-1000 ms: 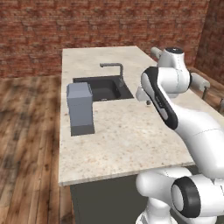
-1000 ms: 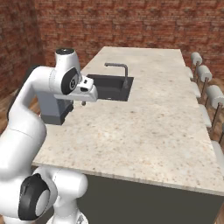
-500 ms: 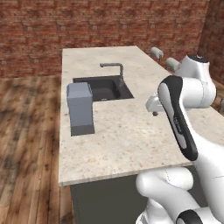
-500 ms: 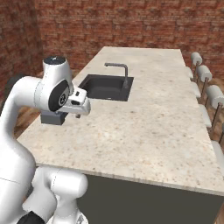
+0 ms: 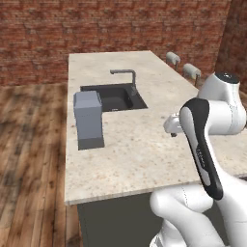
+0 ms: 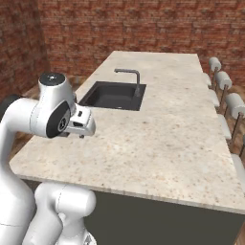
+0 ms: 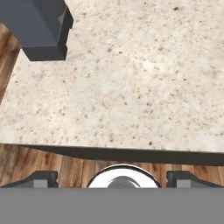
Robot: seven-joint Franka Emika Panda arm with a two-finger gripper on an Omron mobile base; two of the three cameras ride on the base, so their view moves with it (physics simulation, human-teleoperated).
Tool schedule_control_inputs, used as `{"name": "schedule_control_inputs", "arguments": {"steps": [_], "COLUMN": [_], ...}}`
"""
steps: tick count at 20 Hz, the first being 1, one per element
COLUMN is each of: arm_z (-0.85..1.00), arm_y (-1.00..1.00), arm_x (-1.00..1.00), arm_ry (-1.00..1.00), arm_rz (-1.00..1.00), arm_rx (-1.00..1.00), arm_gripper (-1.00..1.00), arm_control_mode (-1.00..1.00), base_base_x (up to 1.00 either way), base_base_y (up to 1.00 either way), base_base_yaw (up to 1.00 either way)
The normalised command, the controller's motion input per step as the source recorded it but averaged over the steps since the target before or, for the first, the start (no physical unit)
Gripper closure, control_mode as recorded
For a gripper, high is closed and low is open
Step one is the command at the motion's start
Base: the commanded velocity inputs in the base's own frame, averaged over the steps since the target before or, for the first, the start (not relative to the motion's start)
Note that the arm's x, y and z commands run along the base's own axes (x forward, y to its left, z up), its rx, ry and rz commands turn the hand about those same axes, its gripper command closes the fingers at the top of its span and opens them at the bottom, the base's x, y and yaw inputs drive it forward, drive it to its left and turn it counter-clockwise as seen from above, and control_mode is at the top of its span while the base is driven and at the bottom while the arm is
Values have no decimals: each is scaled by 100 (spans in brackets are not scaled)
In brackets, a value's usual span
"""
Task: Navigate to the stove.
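The robot faces a long kitchen island [image 5: 144, 144] with a speckled beige stone top, set on a wooden plank floor [image 5: 29, 144] with a red brick wall [image 5: 120, 29] behind it. No cooktop is to be seen from here, so where the stove stands cannot be told from these views.

Take the black sink [image 5: 115, 98] sunk into the island top as the marker. A grey angular faucet [image 5: 124, 75] rises at the sink's right rim, its spout reaching over the basin. Just beside the sink's near-left corner stands a grey boxy appliance [image 5: 89, 119], upright on a darker base, close to the island's left edge. In the hand view that same appliance sits at the upper left, above the bare stone.

Well to the right of the sink, across the island, a row of white-seated bar stools [image 6: 225, 88] lines the far edge.

The gripper [image 5: 172, 126] hangs over the counter nearer the robot than the sink, to the sink's right in the left base view, carrying nothing. In the hand view the two dark finger tips [image 7: 41, 178] sit far out at either side of the bottom edge, so the jaws stand wide apart over the island's near rim and the floorboards below it.
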Motion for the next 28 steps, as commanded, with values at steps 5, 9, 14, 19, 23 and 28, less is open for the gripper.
{"name": "schedule_control_inputs", "arguments": {"steps": [5, 9, 14, 19, 23, 28], "arm_z": [0, 0, 0, 0, 0, 0], "arm_y": [0, 0, 0, 0, 0, 0], "arm_x": [0, 0, 0, 0, 0, 0], "arm_ry": [0, 0, 0, 0, 0, 0], "arm_rz": [0, 0, 0, 0, 0, 0], "arm_rx": [0, 0, 0, 0, 0, 0], "arm_gripper": [-100, -100, -100, -100, -100, -100], "arm_control_mode": [100, 100, 100, 100, 100, 100], "base_base_x": [-93, -92, 6, 12, 0, 0], "base_base_y": [0, -10, -8, 0, 0, 0], "base_base_yaw": [4, 33, 78, 100, 100, 100]}}
